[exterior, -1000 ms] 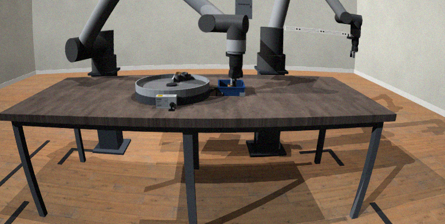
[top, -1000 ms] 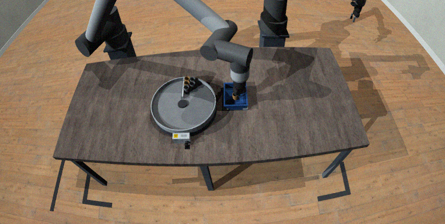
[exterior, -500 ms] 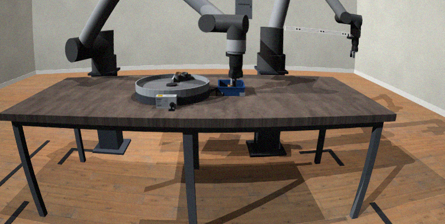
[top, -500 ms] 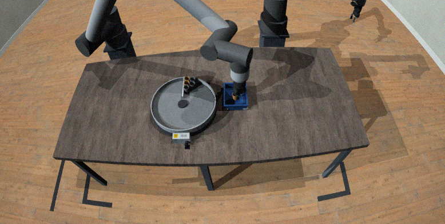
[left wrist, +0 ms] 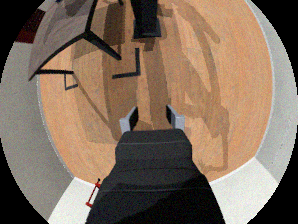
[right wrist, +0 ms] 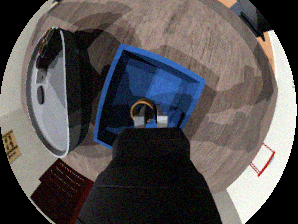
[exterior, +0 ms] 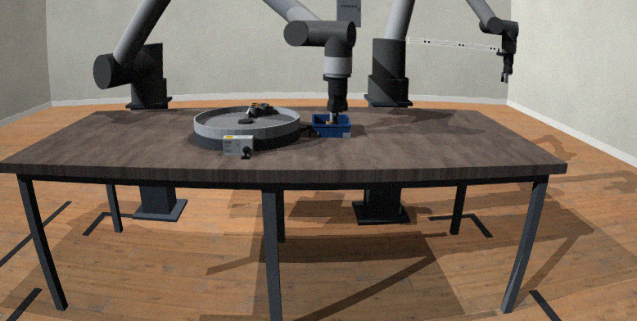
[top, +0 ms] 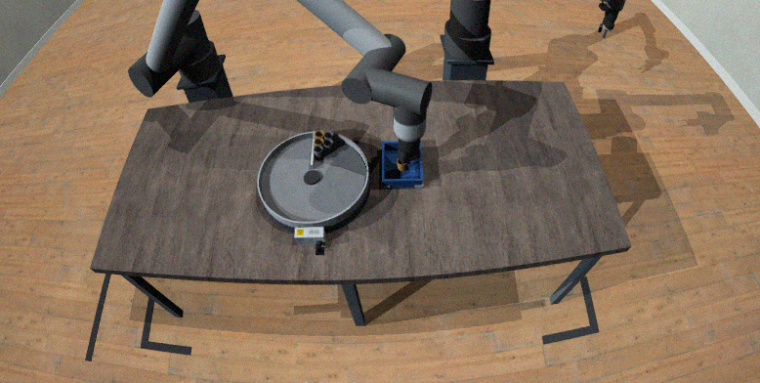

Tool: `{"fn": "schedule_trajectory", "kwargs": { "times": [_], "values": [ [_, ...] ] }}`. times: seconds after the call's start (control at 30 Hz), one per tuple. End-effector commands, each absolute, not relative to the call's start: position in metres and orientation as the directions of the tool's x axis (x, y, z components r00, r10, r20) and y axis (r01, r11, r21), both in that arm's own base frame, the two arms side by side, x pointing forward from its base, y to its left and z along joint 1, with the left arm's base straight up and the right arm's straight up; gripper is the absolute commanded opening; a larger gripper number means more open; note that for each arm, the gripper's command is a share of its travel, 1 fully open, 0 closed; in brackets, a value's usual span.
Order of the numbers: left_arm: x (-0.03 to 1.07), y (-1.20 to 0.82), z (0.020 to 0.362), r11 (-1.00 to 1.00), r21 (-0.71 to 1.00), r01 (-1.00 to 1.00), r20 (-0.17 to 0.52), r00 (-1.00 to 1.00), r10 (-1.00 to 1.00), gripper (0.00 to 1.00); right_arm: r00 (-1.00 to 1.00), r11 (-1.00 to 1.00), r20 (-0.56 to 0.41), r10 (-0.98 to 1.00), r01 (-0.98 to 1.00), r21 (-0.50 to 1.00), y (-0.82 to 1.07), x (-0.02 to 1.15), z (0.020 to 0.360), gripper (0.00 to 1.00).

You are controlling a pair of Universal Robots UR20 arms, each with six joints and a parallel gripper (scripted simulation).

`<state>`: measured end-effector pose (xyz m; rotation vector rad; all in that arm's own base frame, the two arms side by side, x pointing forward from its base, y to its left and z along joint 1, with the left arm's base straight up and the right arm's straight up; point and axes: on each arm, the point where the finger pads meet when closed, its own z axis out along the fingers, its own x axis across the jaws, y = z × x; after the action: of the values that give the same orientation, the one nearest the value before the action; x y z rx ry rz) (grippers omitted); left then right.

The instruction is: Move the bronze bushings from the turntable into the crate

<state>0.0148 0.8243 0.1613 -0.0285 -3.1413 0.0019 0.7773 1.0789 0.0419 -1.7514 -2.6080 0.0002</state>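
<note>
As you look at the centre-right of the top view, the right gripper (top: 403,158) (exterior: 333,118) (right wrist: 151,110) points down into the blue crate (top: 402,183) (exterior: 330,130) (right wrist: 199,95), its fingers partly spread, with a gap between them. Near those fingers you have a bronze bushing (top: 401,167) (exterior: 328,122) (right wrist: 133,108) inside the crate walls; you cannot tell whether it touches the crate floor. Your crate sits upright and level on the table (top: 478,221) (exterior: 400,153) (right wrist: 230,145); its corner guides are too small to judge.

Just beside it, left in the top view, stands the grey turntable (top: 314,204) (exterior: 247,127) (right wrist: 50,120). Near its upper rim you see two more bronze bushings (top: 318,134) clustered with three steel bushings (top: 327,143), right of a thin divider (top: 312,154). At the turntable's lower edge is a labelled box (top: 309,233) (exterior: 238,145), a small black device (top: 319,247) (exterior: 245,152) by its corner.

Well apart, at upper right, your left gripper (top: 604,30) (exterior: 503,78) (left wrist: 152,111) hangs beyond the table, fingers wide and holding nothing.
</note>
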Motion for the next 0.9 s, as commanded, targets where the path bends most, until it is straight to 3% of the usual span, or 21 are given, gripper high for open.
{"fn": "schedule_trajectory", "kwargs": {
  "times": [0.0,0.87],
  "values": [
    [0.015,0.825,0.162,1.0,0.0,0.018,0.0,-1.0,0.018,1.0,-0.378,0.378,0.001,0.926,0.926,0.001,1.079,0.778,0.046,0.38],
    [0.015,0.825,0.162,1.0,0.0,0.018,0.0,-1.0,0.018,1.0,-0.378,0.378,0.001,0.926,0.926,0.001,1.079,0.778,0.133,0.38]
  ]
}}
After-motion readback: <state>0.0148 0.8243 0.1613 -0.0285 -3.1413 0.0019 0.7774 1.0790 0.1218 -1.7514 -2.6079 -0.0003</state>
